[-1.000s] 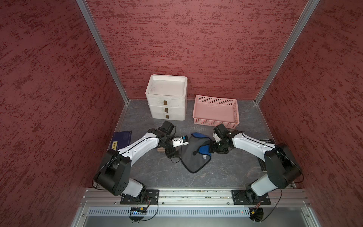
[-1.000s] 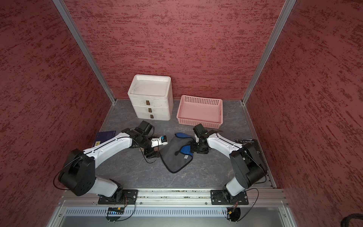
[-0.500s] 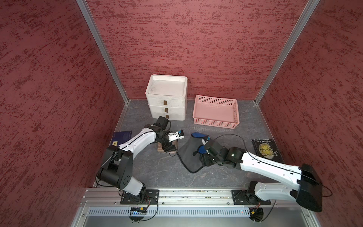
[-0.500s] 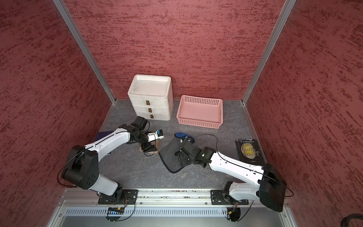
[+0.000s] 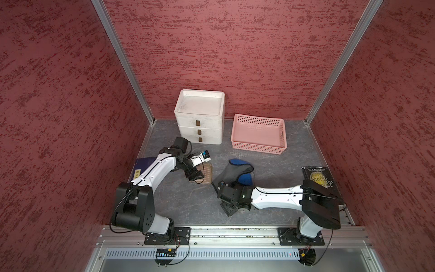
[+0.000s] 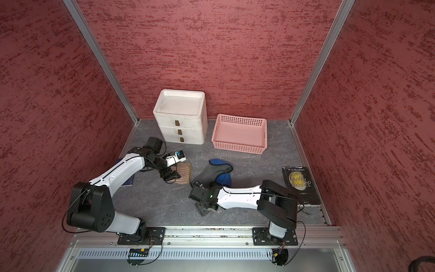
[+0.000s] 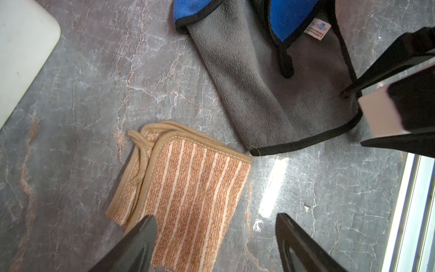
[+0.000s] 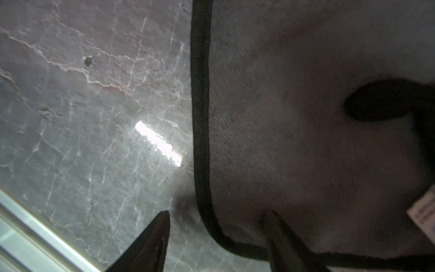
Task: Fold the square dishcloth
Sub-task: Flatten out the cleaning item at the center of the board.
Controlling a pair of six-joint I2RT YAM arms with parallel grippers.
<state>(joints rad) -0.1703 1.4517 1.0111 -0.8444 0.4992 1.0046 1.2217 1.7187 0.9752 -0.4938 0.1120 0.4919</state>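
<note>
The square dishcloth [image 5: 231,173], grey microfibre bound in black piping with a blue reverse, is shown lying rumpled on the marbled table [image 7: 94,82], in front of the pink basket [image 5: 259,134]; two blue flaps are turned over onto the grey face. A white sewn-in label [image 7: 317,29] carries blue lettering too small to be read with certainty. The right gripper [image 8: 219,213] is seen with its jaws spread, straddling the piped hem at the near corner without pinching it. The left gripper [image 7: 215,217] is held with jaws wide apart over a folded orange striped cloth [image 7: 195,188], beside the dishcloth. On the book [image 5: 321,180], "W.S. Maugham" and "The Moon and Sixpence" are legible.
</note>
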